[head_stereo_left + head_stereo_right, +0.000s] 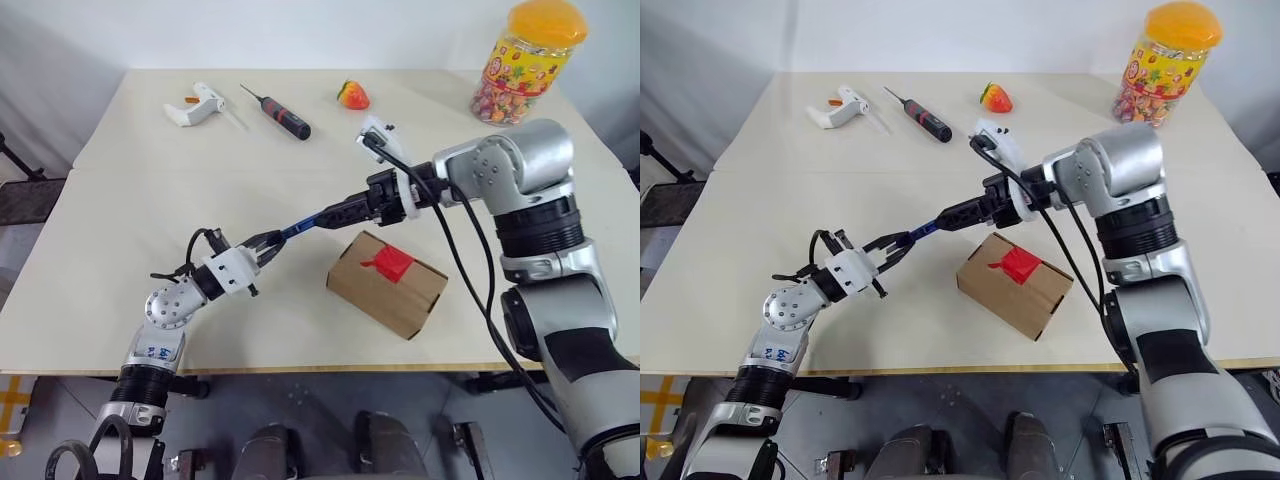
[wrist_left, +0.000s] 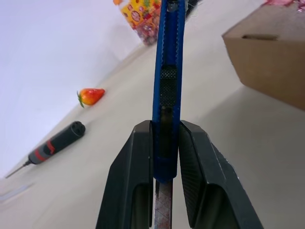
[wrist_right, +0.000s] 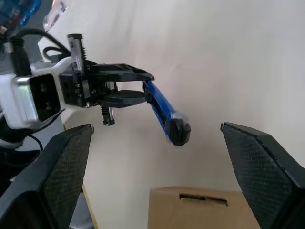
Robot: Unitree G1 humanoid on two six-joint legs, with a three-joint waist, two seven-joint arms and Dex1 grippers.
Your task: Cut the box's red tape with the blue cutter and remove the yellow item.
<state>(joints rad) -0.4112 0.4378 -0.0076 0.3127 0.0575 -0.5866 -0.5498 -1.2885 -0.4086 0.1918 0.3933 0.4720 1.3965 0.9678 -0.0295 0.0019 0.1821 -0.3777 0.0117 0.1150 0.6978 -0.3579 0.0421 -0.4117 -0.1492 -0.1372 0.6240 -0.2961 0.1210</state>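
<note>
My left gripper (image 1: 268,245) is shut on the blue cutter (image 1: 303,225), which points up and away from it toward the right arm. In the left wrist view the cutter (image 2: 167,71) runs straight out between the two black fingers (image 2: 138,171). My right gripper (image 3: 156,128) stands wide open, and the cutter's dark end (image 3: 178,132) lies between its fingers without touching either one. The brown box (image 1: 385,285) sits on the table just below the right gripper, flaps closed, with the wrinkled red tape (image 1: 390,263) on top. The yellow item is in view.
Along the table's far side lie a white glue gun (image 1: 195,103), a black-and-red screwdriver (image 1: 283,115) and a red strawberry toy (image 1: 352,95). A yellow-lidded candy jar (image 1: 527,62) stands at the far right corner.
</note>
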